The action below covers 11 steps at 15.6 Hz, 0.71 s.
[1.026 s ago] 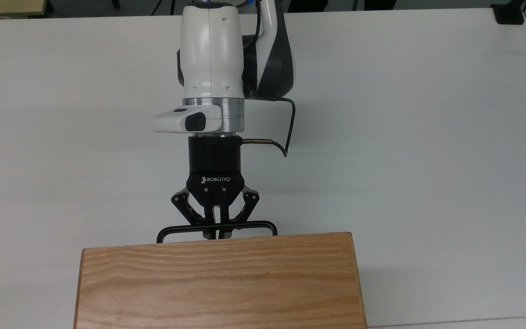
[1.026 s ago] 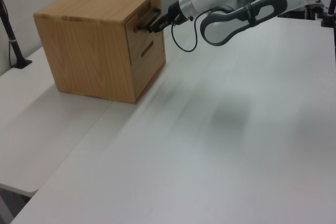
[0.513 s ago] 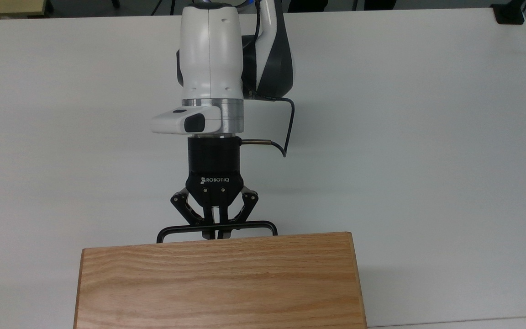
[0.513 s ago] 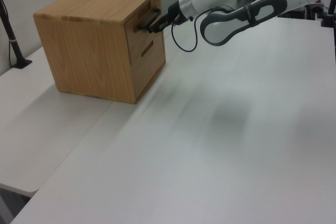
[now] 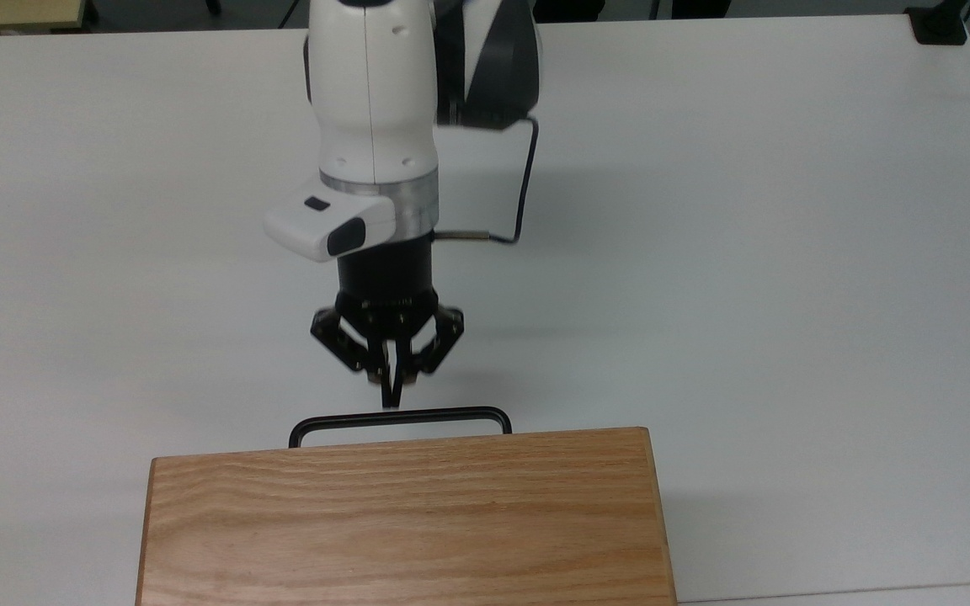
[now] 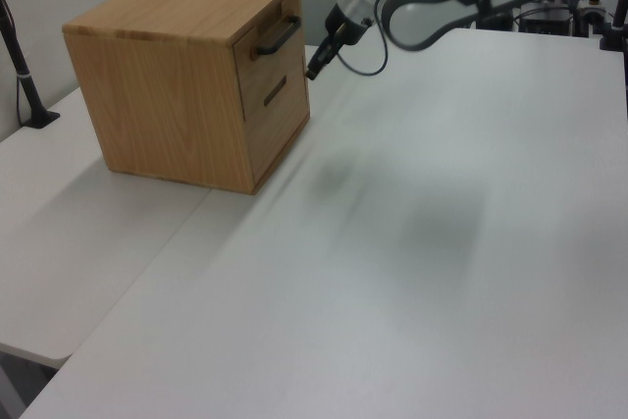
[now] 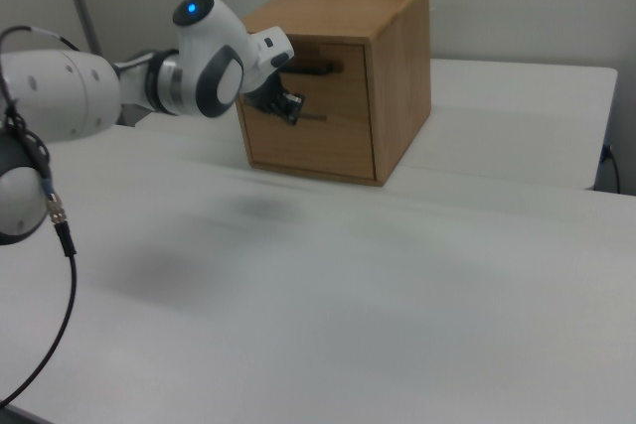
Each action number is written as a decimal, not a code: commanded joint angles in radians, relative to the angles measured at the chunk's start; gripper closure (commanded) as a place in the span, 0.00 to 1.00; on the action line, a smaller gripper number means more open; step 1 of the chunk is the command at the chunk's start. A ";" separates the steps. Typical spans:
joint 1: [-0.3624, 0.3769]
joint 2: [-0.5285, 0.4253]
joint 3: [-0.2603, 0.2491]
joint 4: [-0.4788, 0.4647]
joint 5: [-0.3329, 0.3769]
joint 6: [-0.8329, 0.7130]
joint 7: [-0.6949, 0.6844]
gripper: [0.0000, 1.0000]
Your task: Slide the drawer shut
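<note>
- My pincer (image 5: 390, 396) has pulled back from the black handle (image 5: 399, 418) — half a second ago its tips sat on the bar; now they hang just clear of it, fingers pressed together, holding nothing.
- The drawer (image 6: 278, 38) sits at the top of the wooden cabinet (image 5: 405, 518), its front looking flush with the cabinet face in the left view, so I judge it closed and the task about done.
- A second, lower drawer front (image 6: 276, 95) lies under it.
- Around the cabinet, the white bench (image 5: 788, 252) carries only the arm (image 5: 373, 109) and its cable (image 5: 522, 198); nothing blocks my retreat from the handle.
</note>
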 commanded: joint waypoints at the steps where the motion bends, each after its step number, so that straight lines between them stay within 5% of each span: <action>1: 0.003 -0.171 -0.003 -0.136 -0.013 -0.258 -0.092 1.00; 6: -0.012 -0.355 -0.003 -0.160 -0.011 -0.705 -0.108 1.00; 11: -0.011 -0.545 0.002 -0.281 -0.007 -0.822 -0.072 1.00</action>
